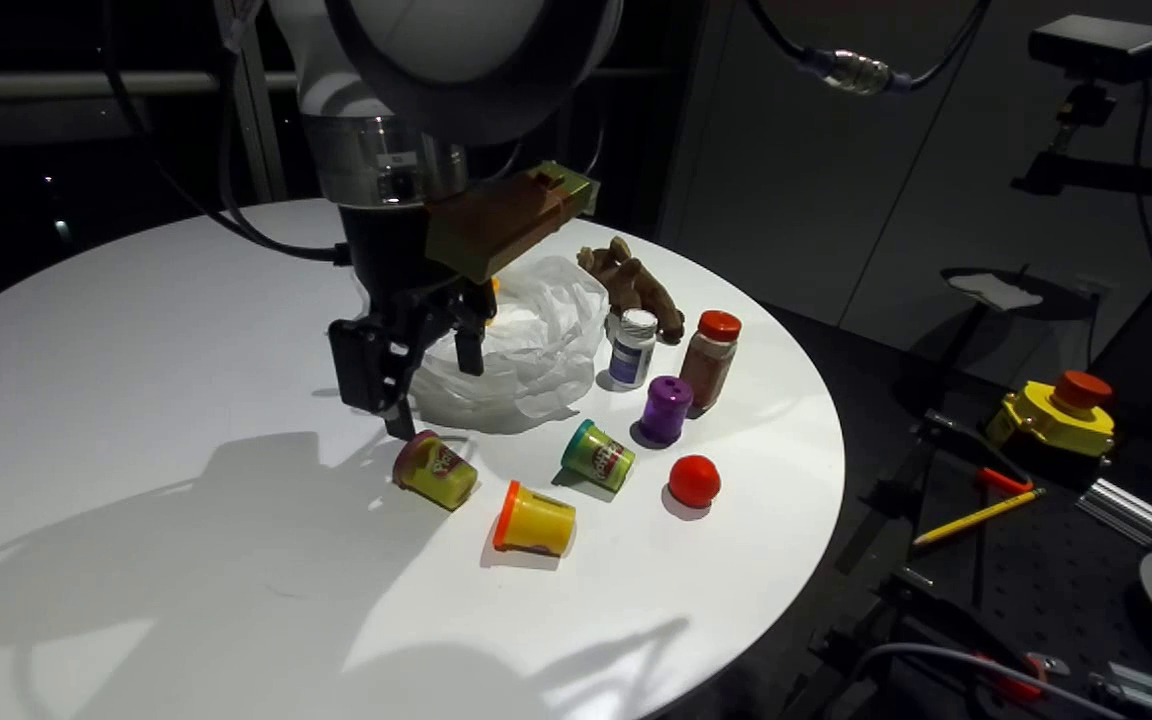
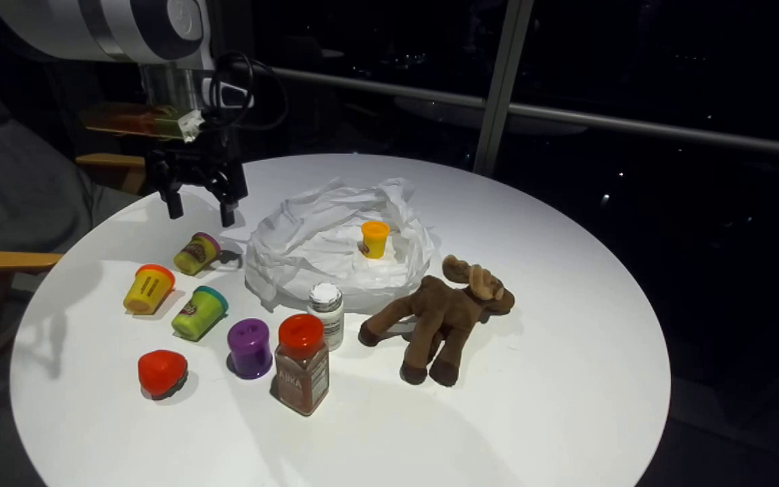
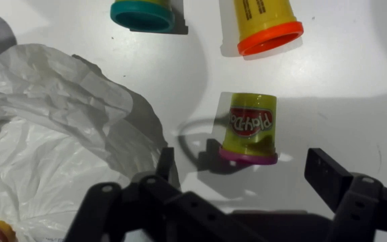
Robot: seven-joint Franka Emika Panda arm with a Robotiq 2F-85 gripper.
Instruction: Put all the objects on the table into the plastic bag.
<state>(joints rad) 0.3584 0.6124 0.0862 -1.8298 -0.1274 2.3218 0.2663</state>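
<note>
The black two-fingered hand (image 2: 201,214) is hovering above the white round tabletop (image 2: 511,426), fingers spread wide, gripping nothing. A purple-lidded yellow-green plastic tub (image 3: 252,137) is lying on its side below, just beside the crumpled translucent white plastic bag (image 2: 274,270); probably the next pick. Good grasp here: centring on the tub, going straight down, closing across mid-body, since the tapered round wall may be rolling or slipping. In the wrist view the bag-side finger is close to the bag's edge, so keeping clear of pinching film.

The bag is gaping upward, holding an amber-lidded yellow tub (image 2: 375,242), standing upright. Outside, on the tabletop, are sitting: orange-lidded yellow tub (image 2: 149,292), teal-lidded green tub (image 2: 197,316), purple plastic cylinder (image 2: 250,354), clear red-capped jar (image 2: 303,380) showing brown contents, white plastic bottle (image 2: 333,325) (contents not visible), red rounded piece (image 2: 161,372), brown plush moose (image 2: 441,308).
</note>
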